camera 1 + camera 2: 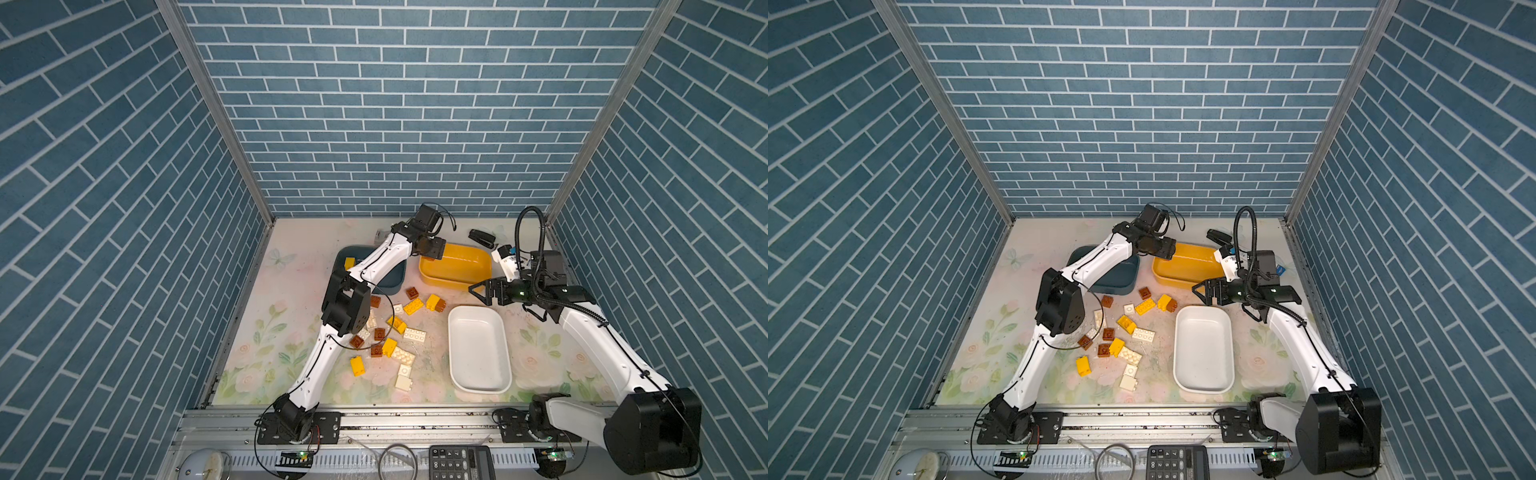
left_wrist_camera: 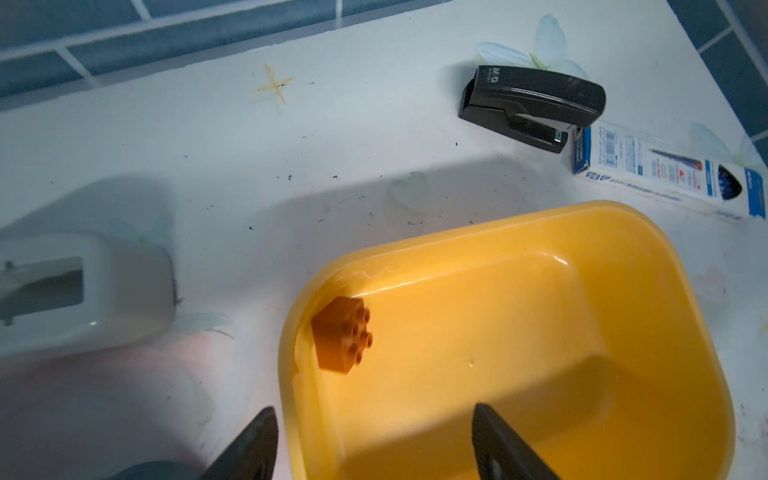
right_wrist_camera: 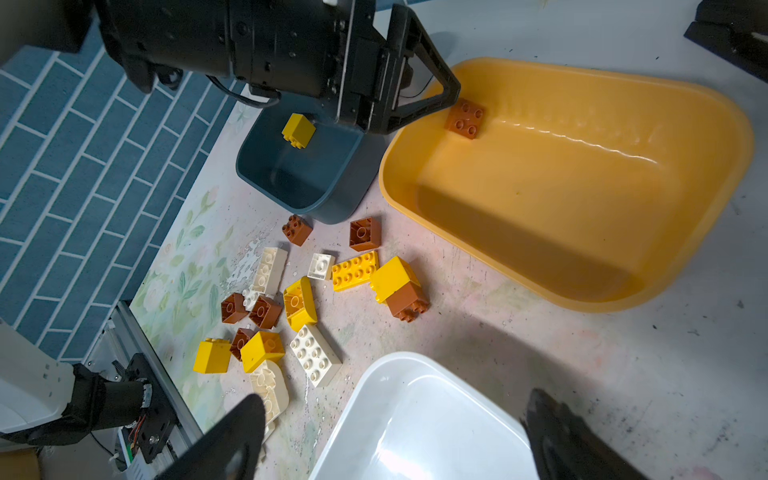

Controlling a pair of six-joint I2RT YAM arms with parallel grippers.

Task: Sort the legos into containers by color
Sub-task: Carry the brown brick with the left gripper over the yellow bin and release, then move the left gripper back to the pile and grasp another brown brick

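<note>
One reddish-brown lego (image 2: pixel 343 334) sits in a corner of the yellow tub (image 2: pixel 540 332), close against the wall. It is tilted, with its studs turned toward the tub's middle. We cannot tell whether it lies flat on the floor of the tub or leans on the wall.

The left gripper (image 2: pixel 374 409) hangs over that same corner with its jaws apart and nothing between them. The lego is just ahead of and below its fingertips. From the right wrist view, one left finger ends right beside the lego (image 3: pixel 465 118); we cannot tell whether they touch.

The blue tub (image 3: pixel 299 183) stands beside the left gripper, under its arm, and holds a single yellow lego (image 3: pixel 298 130).

The loose legos (image 3: pixel 316 353), yellow, brown and cream, lie scattered on the table (image 1: pixel 291 291), back toward the left arm's base from its gripper. One yellow brick there lies against a brown one.

The right gripper (image 3: pixel 395 397) is spread wide and holds nothing. In both top views it hovers between the yellow tub and the white tub (image 1: pixel 478 353), with its tips pointing toward the scattered legos. The white tub has nothing in it.

Beyond the left gripper, past the yellow tub, lie a black stapler (image 2: pixel 532 104) and a printed carton (image 2: pixel 665 170). A grey tape dispenser (image 2: pixel 83 291) is off to its other side.
</note>
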